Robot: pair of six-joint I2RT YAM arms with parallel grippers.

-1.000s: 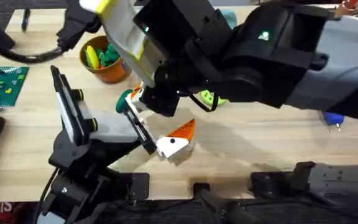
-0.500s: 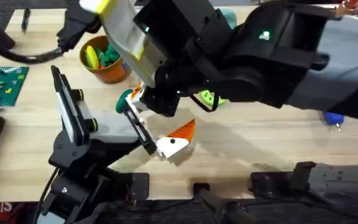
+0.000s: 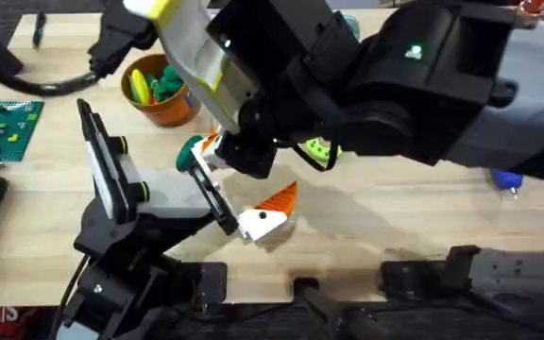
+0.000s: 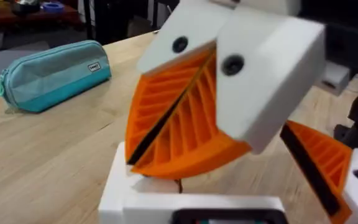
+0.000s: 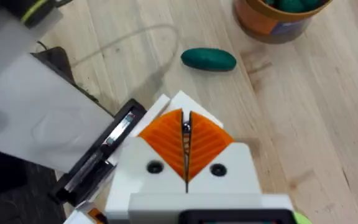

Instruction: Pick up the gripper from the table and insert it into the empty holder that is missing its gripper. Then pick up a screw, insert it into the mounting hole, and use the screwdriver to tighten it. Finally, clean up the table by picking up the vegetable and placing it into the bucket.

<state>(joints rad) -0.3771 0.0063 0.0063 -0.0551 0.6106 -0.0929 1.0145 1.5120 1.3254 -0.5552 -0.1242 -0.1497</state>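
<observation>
Centrally in the overhead view, the right arm [image 3: 395, 85] reaches across the worktop [image 3: 395, 217] to the left hand, whose white body sits on a black arm [image 3: 111, 236]. The holder [image 3: 213, 198], a slim black rail, runs from near the vegetable toward a white block with an orange wedge [image 3: 267, 212].

The right wrist view shows the right hand [image 5: 186, 124] with its orange pads [image 5: 166, 134] pressed together, pinching a small metal piece [image 5: 186, 127] at the tips. Just past those tips is the gripper [image 5: 178, 102], a white block touching the holder's end. The vegetable lies between the hand and the bucket.

The bucket [image 3: 163, 94] stands at the far left and holds yellow and green toys [image 3: 154, 83]. The vegetable [image 3: 317, 147] lies near the middle, partly covered by the right arm. The screwdriver [image 3: 508, 179] lies at the right edge, well apart from the left hand.

The left wrist view shows the right hand's white blocks with orange ribbed pads [image 4: 179, 124] close up, meeting along a dark seam, and a teal case [image 4: 55, 74] lying behind them. The left hand is spread.
</observation>
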